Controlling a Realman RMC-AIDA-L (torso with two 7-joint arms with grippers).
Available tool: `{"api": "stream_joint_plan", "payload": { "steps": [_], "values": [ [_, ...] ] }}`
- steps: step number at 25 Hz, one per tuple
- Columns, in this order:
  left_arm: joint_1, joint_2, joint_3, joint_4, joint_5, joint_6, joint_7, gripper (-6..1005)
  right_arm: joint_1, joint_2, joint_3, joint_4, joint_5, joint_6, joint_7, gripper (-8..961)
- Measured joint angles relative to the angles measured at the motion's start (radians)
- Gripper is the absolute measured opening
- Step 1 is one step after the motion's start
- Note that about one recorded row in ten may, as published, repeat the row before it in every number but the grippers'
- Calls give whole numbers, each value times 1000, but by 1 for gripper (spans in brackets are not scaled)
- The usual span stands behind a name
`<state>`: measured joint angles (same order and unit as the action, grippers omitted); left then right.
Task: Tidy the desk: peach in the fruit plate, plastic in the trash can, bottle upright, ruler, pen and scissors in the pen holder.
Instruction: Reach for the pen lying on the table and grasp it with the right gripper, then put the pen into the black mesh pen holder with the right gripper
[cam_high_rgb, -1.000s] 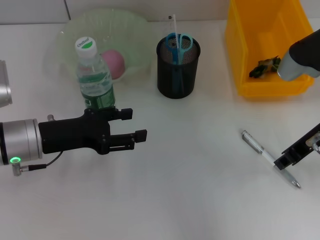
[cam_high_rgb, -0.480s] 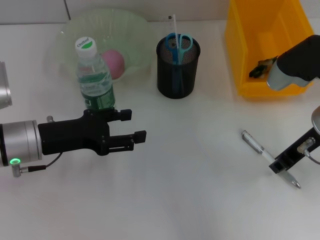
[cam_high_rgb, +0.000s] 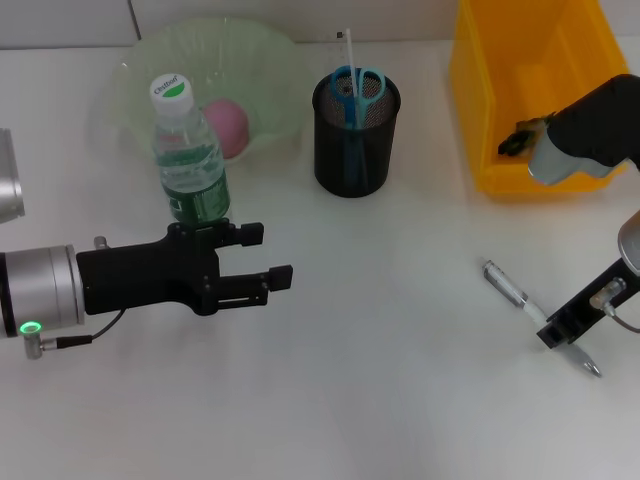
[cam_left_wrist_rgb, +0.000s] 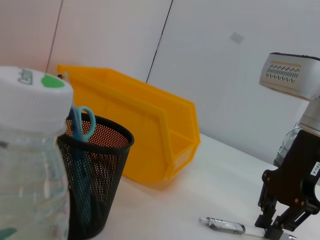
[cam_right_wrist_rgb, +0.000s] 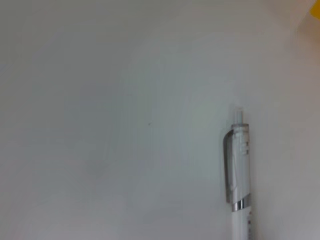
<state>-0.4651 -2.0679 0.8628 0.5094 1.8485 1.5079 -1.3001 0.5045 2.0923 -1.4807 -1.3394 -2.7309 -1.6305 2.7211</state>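
Observation:
A silver and white pen (cam_high_rgb: 512, 291) lies on the white desk at the right; the right wrist view shows its clip end (cam_right_wrist_rgb: 239, 170). My right gripper (cam_high_rgb: 557, 329) is down over the pen's middle, open, its fingers on either side of the pen (cam_left_wrist_rgb: 225, 226). The bottle (cam_high_rgb: 189, 153) stands upright. Just in front of it my left gripper (cam_high_rgb: 272, 252) hovers open and holds nothing. The pink peach (cam_high_rgb: 228, 125) sits in the pale green fruit plate (cam_high_rgb: 270, 60). Blue-handled scissors (cam_high_rgb: 357, 88) and a clear ruler (cam_high_rgb: 348, 50) stand in the black mesh pen holder (cam_high_rgb: 355, 140). Dark plastic (cam_high_rgb: 520, 137) lies in the yellow trash can (cam_high_rgb: 480, 110).
The right arm's grey elbow (cam_high_rgb: 590, 135) hangs over the trash can's front edge. Bare white desk stretches between the two grippers and along the near edge. The pen holder (cam_left_wrist_rgb: 95, 180) stands between the bottle (cam_left_wrist_rgb: 30, 165) and the trash can (cam_left_wrist_rgb: 150, 130).
The right gripper has slid a little leftward along the pen and settled lower onto it; the right elbow swung left. The left gripper has barely moved.

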Motion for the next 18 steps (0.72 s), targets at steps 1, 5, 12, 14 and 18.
{"api": "stream_joint_plan", "payload": {
  "steps": [1,5,12,14,18],
  "values": [
    [1,0,0,0,0,0,0,779,0,0,-7,0,0,0,4,250],
    [3,0,-1,-1,0,1,0,780,0,0,-26,0,1,1,11,223],
    [5,0,-1,-2,0,7,1,780,-3,0,-33,-14,1,-2,12,127],
    [7,0,-1,-1,0,8,1,780,-10,0,-26,-38,9,-4,11,109],
    [13,0,-1,6,0,11,-4,779,-37,0,45,-123,65,-20,-10,108]
  ]
}}
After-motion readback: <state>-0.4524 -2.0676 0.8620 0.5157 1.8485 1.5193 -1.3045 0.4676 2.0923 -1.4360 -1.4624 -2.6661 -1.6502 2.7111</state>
